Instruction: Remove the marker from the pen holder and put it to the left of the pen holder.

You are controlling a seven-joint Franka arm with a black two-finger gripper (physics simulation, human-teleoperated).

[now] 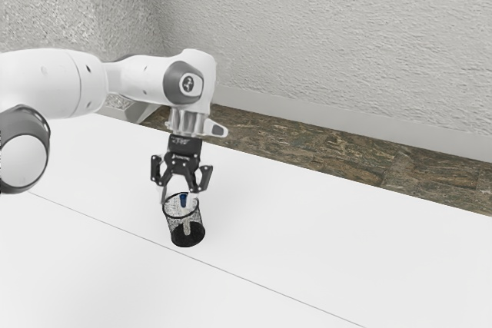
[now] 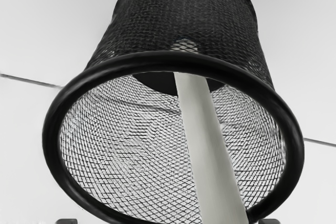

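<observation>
My gripper (image 1: 180, 194) is open in the exterior view, its fingers spread apart right above the black mesh pen holder (image 1: 187, 232). The blue end of the marker (image 1: 183, 200) sticks up at the holder's rim, between and slightly below the fingertips. In the wrist view, the tips of the gripper (image 2: 168, 221) stand wide apart at the lower edge. The marker's pale grey barrel (image 2: 206, 140) leans inside the pen holder (image 2: 178, 62), its lower end visible through the mesh. Its upper end runs out of the wrist view.
The holder stands upright on a white table (image 1: 323, 228) with a thin seam line running past it. A textured wall (image 1: 346, 44) and a strip of brown stone floor (image 1: 330, 151) lie beyond the table's far edge.
</observation>
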